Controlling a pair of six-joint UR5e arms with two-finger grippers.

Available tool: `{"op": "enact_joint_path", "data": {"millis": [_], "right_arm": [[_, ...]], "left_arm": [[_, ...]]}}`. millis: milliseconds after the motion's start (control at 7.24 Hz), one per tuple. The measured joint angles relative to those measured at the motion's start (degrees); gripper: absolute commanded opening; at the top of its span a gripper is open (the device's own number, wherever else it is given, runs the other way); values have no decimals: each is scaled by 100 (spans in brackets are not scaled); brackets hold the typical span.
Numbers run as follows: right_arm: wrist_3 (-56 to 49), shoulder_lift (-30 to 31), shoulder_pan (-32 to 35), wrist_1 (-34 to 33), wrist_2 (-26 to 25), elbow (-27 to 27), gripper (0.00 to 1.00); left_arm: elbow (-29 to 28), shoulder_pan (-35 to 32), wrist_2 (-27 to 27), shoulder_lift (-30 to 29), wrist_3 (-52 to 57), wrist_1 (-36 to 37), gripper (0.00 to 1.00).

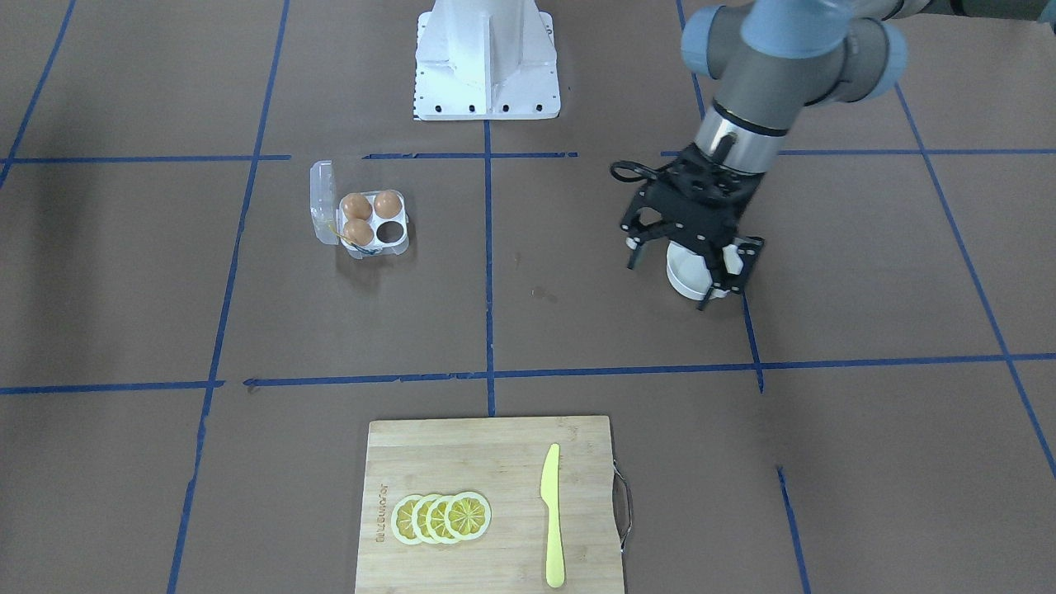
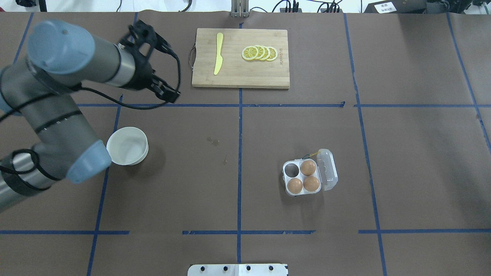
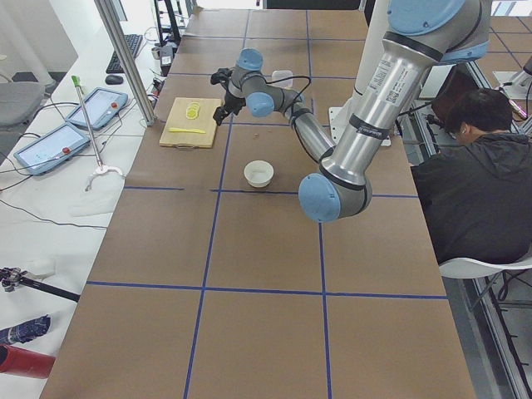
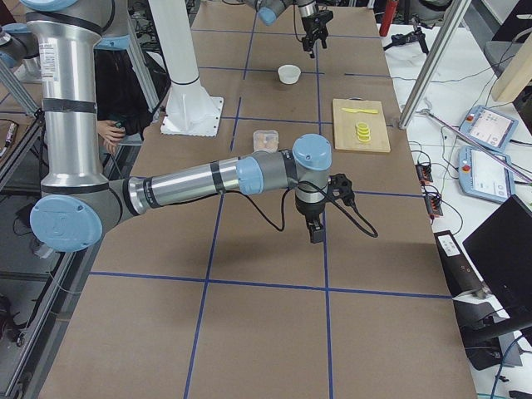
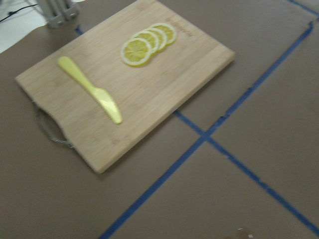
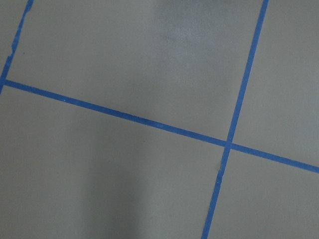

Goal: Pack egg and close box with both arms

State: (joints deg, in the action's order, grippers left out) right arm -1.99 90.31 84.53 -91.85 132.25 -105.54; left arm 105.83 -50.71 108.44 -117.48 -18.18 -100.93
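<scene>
The box is a clear four-cell egg carton with its lid swung open. It holds three orange-brown eggs, and the far-left cell is empty. In the front view the carton sits left of centre. My left gripper hangs above the table beside the cutting board, jaws apart and empty. In the overhead view the left gripper is far from the carton. My right gripper shows only in the exterior right view, pointing down at bare table. I cannot tell whether it is open or shut.
A white round bowl stands on the robot's left side. A wooden cutting board at the far edge carries a yellow knife and lemon slices. Blue tape lines grid the brown table. An operator sits beside the robot.
</scene>
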Motion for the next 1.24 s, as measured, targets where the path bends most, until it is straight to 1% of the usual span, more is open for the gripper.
{"op": "enact_joint_path", "data": {"millis": [138, 276, 414, 691, 829, 967, 1105, 1243], "right_arm": [[8, 3, -3, 0, -5, 4, 100], [31, 3, -3, -2, 2, 6, 100], [47, 18, -1, -5, 14, 5, 100], [53, 45, -3, -3, 21, -8, 100], [58, 47, -5, -3, 22, -17, 100], [83, 50, -9, -6, 28, -23, 100], [199, 53, -31, -4, 35, -31, 100], [371, 54, -102, 3, 41, -41, 100]], "left_arm": [[49, -658, 208, 241, 897, 481, 100], [8, -1312, 472, 581, 1552, 811, 100], [-141, -1846, 631, 948, 1920, 992, 100], [-813, -2924, 931, 1453, 2995, 1109, 100], [-1073, -3284, 1028, 1752, 3438, 1122, 100], [-1291, -3560, 1221, 2059, 3630, 1126, 100], [-1422, -3848, 1608, 2364, 3702, 1120, 100], [-1424, -4081, 2008, 2678, 3729, 1112, 100]]}}
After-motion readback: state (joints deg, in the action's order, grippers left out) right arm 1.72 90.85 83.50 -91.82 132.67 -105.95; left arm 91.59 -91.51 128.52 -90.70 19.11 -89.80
